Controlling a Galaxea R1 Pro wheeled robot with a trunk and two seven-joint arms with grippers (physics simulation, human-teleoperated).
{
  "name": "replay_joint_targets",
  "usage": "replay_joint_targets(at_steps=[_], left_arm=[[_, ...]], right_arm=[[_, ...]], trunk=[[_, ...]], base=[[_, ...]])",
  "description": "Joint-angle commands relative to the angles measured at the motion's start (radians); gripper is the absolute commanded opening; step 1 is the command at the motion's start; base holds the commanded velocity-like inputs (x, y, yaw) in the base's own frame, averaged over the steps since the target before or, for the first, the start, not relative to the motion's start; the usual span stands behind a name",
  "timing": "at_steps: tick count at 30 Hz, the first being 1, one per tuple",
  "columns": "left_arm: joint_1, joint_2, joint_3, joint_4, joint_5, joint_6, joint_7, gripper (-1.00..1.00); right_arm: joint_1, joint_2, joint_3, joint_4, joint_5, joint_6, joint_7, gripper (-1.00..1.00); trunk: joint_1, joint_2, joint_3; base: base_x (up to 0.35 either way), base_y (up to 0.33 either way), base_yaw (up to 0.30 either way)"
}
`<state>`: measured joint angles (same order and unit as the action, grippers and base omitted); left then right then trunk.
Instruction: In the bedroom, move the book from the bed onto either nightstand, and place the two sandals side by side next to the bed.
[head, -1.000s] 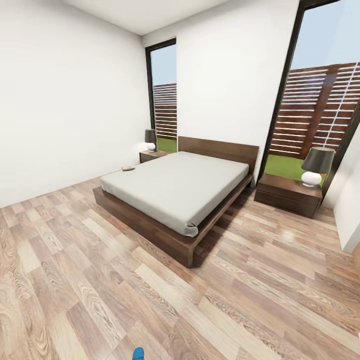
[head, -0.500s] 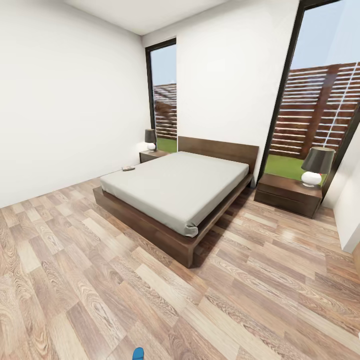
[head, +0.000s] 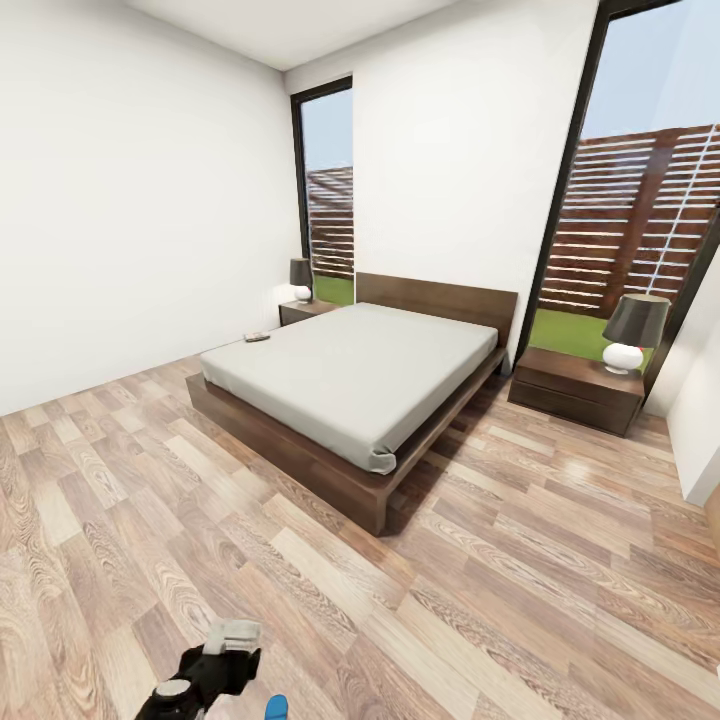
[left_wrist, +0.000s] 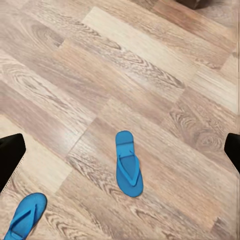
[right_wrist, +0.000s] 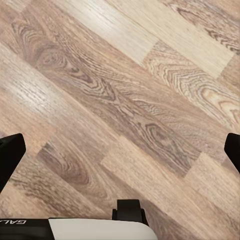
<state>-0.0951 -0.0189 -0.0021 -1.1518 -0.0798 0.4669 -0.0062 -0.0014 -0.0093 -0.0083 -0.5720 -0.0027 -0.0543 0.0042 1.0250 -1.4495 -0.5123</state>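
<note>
Your left gripper (left_wrist: 120, 150) hangs spread wide above one blue sandal (left_wrist: 129, 163), the other sandal (left_wrist: 24, 214) lying apart on the wood floor (left_wrist: 150, 60). Centre over the strap before descending. Right gripper (right_wrist: 120, 150): likewise spread, empty. The book (head: 257, 337) lies on the bed (head: 350, 375).

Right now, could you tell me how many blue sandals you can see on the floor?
2. In the left wrist view, one sandal lies mid-floor between the fingers, and the other sandal lies apart from it, cut off by the picture's edge.
</note>
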Motion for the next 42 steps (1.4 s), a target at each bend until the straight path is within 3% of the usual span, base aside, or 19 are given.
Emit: replay_joint_targets(at_steps=[1,4,6,8,12,14,18,23,42], left_arm=[[-0.028,0.000,0.000,-0.025,-0.006,0.049,-0.017,1.00],[-0.072,0.002,-0.001,-0.041,-0.004,0.099,-0.067,1.00],[-0.122,0.004,0.000,-0.025,-0.005,0.161,-0.175,1.00],[-0.142,0.004,0.000,0.007,-0.007,0.187,-0.225,1.00],[-0.188,0.008,0.000,0.107,-0.017,0.216,-0.281,1.00],[-0.252,0.011,0.001,0.221,-0.038,0.228,-0.303,1.00],[-0.325,0.012,0.001,0.356,-0.070,0.235,-0.313,1.00],[-0.361,0.015,0.001,0.466,-0.098,0.234,-0.313,1.00],[-0.374,0.020,0.002,0.510,-0.109,0.236,-0.310,1.00]], right_arm=[[0.000,0.000,-0.001,0.000,0.000,-0.002,0.000,1.00],[0.000,0.000,-0.001,0.000,0.000,-0.002,0.000,1.00],[0.000,0.000,-0.001,0.000,0.000,-0.002,0.000,1.00],[0.000,0.000,-0.002,0.000,0.000,-0.002,0.000,1.00],[0.000,0.000,-0.002,0.000,0.000,-0.002,0.000,1.00],[0.000,0.000,-0.002,0.000,0.000,-0.002,0.000,1.00],[0.000,0.001,-0.002,0.000,0.000,-0.002,0.000,1.00],[0.000,0.000,-0.002,0.000,0.000,-0.002,0.000,1.00],[0.000,-0.001,-0.001,-0.005,-0.003,-0.002,0.003,1.00]], trunk=[[0.000,-0.001,-0.001],[0.000,-0.001,-0.001],[0.000,-0.001,-0.001],[0.000,-0.001,-0.001],[0.000,-0.001,-0.001],[0.000,-0.001,-0.001],[0.000,-0.001,-0.001],[0.000,-0.001,-0.001],[0.000,-0.001,-0.001]], base=[[0.001,0.000,0.000],[0.000,0.000,0.000],[0.000,0.000,0.000],[0.000,0.000,0.000],[0.000,0.000,0.000],[0.000,0.000,0.000],[0.000,0.000,0.000],[0.000,0.000,0.000],[0.000,0.000,0.000]])
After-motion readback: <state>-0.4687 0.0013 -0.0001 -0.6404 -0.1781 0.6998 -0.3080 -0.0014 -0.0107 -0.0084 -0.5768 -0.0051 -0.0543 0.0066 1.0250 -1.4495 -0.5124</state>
